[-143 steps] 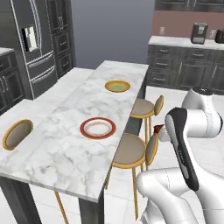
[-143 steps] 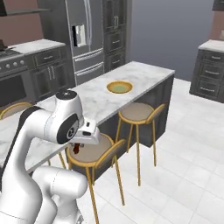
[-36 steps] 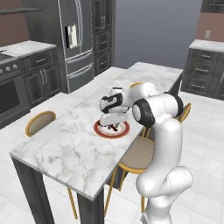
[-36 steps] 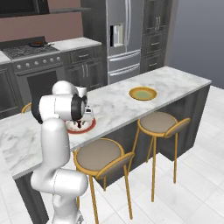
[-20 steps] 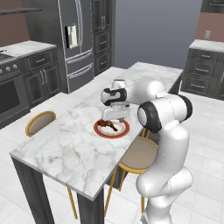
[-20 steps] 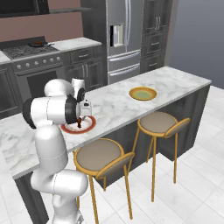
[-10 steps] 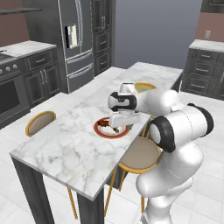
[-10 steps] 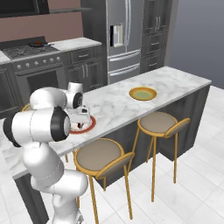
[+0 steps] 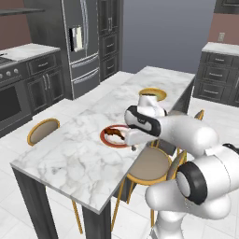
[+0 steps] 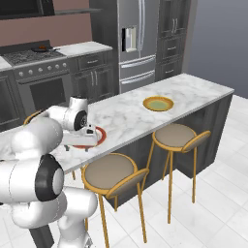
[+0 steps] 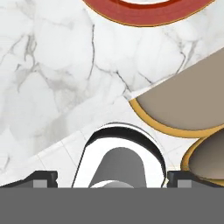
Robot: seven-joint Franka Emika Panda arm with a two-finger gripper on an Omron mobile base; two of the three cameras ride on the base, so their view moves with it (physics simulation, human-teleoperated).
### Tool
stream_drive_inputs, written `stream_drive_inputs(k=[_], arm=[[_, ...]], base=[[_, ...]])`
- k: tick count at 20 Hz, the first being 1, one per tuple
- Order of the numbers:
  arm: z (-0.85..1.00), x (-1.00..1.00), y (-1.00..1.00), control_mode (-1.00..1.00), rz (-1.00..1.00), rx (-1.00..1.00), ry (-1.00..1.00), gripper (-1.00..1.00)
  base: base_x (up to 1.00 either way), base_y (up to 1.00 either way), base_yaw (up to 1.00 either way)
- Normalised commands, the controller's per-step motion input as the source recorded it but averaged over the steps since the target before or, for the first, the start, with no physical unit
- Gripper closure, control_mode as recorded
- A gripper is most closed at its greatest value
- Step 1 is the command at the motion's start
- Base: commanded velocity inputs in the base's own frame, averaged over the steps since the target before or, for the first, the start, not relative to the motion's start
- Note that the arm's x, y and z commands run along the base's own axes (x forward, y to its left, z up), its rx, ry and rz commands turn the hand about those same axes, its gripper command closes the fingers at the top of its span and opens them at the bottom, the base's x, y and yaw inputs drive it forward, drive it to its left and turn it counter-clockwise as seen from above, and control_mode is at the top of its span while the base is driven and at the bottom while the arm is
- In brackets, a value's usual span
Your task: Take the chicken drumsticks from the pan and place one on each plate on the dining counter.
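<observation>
Left base view, from left to right: 1 tan stool (image 9: 43,131) at the far side of the dining counter (image 9: 74,158), then the red-rimmed plate (image 9: 112,137) near the counter's near edge with 1 chicken drumstick (image 9: 113,133) lying on it, then the gripper (image 9: 134,147) just beside the plate over that edge, fingers spread wide and empty. Bare marble lies open left of the plate. Beyond, the yellow-tan plate (image 9: 152,94) sits well apart. Right base view adds the stove (image 10: 36,54) with the pan (image 10: 39,48) on it. Hand view shows the red rim (image 11: 146,15) at its top, the counter edge and stool seats (image 11: 192,107) below.
</observation>
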Motion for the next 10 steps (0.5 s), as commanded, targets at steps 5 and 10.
stream_drive_inputs(k=[5,10], arm=[[0.24,-0.58,-0.03,-1.00,-0.04,-0.05,0.00,-1.00],[0.11,-0.25,-0.01,-1.00,-0.02,-0.09,0.02,-1.00]], base=[[0.00,0.00,0.00],[0.00,0.00,0.00]])
